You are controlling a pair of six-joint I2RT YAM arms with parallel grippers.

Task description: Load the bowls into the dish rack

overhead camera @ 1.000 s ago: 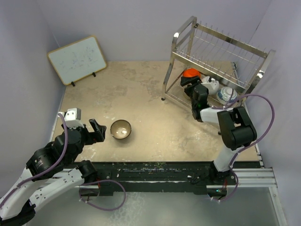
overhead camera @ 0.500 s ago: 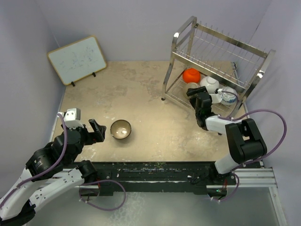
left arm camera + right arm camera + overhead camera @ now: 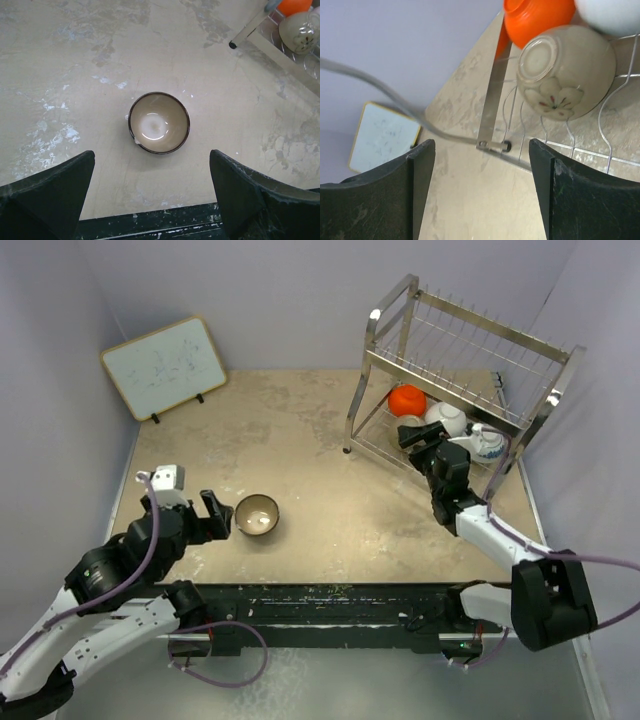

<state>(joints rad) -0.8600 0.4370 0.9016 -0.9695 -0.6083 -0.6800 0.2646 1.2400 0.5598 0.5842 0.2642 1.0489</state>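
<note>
The right fingers [image 3: 385, 200] have drawn back out of the lower tier of the dish rack [image 3: 470, 325]. A second ago they were reaching in beside the orange bowl [image 3: 407, 399]; now they hang just outside the rack's front edge. They are spread wide and hold nothing. The right wrist view shows the rack's wires and a pale flowered bowl [image 3: 565, 75] in the gap between them. That bowl lies tipped on its side on the lower tier, touching the orange bowl behind it. The white bowl [image 3: 447, 418] and the blue-and-white bowl [image 3: 487, 443] sit further along the same tier. This reads as a placement just finished, with the right side now free.

The left fingers [image 3: 50, 190] have edged forward a little toward the tan bowl [image 3: 159, 122]. This bowl stands upright on the counter [image 3: 300, 430], well apart from the rack, and looks to be the only one left outside it. The left fingers are also wide open and empty, with the bowl lying ahead of them, centred on the gap but not yet between them.

The task therefore seems close to done, with one bowl still to collect. It sits on the left side while the rack is far to the right, so a long carry or a handover is likely.
</note>
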